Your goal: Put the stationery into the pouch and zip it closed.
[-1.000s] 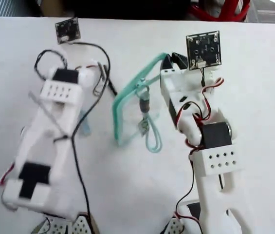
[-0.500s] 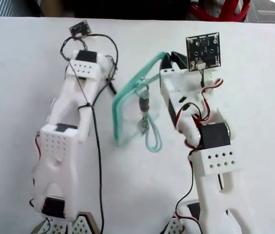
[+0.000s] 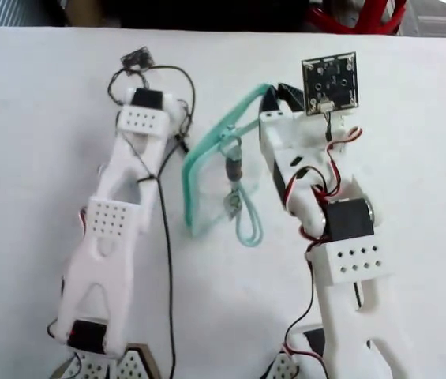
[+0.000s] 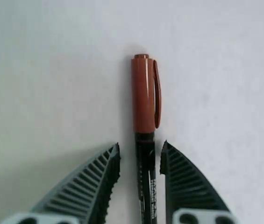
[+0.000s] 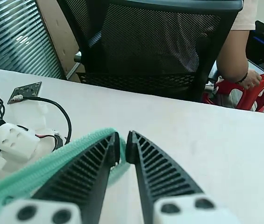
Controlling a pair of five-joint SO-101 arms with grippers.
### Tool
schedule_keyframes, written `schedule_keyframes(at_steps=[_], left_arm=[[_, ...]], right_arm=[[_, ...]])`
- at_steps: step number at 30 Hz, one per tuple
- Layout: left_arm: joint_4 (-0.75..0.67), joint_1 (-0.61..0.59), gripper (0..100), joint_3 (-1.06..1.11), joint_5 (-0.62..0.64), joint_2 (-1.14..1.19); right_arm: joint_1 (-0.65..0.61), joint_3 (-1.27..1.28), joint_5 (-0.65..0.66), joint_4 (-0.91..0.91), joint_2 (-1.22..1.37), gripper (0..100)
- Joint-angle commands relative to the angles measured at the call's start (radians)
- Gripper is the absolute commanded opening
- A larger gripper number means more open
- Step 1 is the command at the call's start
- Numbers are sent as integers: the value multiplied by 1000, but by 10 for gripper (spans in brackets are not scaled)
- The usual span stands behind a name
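Left claw: We see the left gripper (image 4: pixel 140 148) spread apart, low over the white table (image 4: pixel 52 70), with one ribbed finger on each side of a pen.
Pen: The pen (image 4: pixel 145 93) lies flat on the table. Its black barrel runs between the fingers, and its brown clipped cap points away from the gripper. We cannot tell whether either finger touches it.
Right claw: We see the right gripper (image 5: pixel 122 140) pressed almost together, pinching the teal zipper edge of the pouch (image 5: pixel 38 175).
Pouch: In the high view the pouch (image 3: pixel 209 183) is clear with a teal rim and sits between the two arms, its far end held at the right gripper. We cannot tell whether the zip is open.
Cord: A teal cord loop (image 3: pixel 248 225) trails from the pouch toward the near side of the table.
Left arm: In the high view the left arm (image 3: pixel 120 213) lies stretched out from its base, just beside the pouch.
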Motion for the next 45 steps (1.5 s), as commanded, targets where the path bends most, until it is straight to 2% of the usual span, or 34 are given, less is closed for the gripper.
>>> schedule_keyframes(at_steps=[1,9,17,21,26,36,41,45], left_arm=[[55,15,122,-135,5,25],[75,15,111,-158,3,44],[123,15,26,-160,-61,36],[127,15,24,-192,-61,30],[301,15,24,-420,-64,-22],[345,24,24,-404,-310,-450],[368,111,23,-400,-451,-771],[367,209,23,-399,-506,-987]], right_arm=[[-13,48,2,7,8,30],[-12,48,2,7,13,30],[-12,48,2,7,16,30],[-12,48,2,7,16,30],[-10,48,2,2,16,30],[-12,48,2,4,18,30],[-12,49,2,5,18,30],[-12,63,2,-1,15,30]])
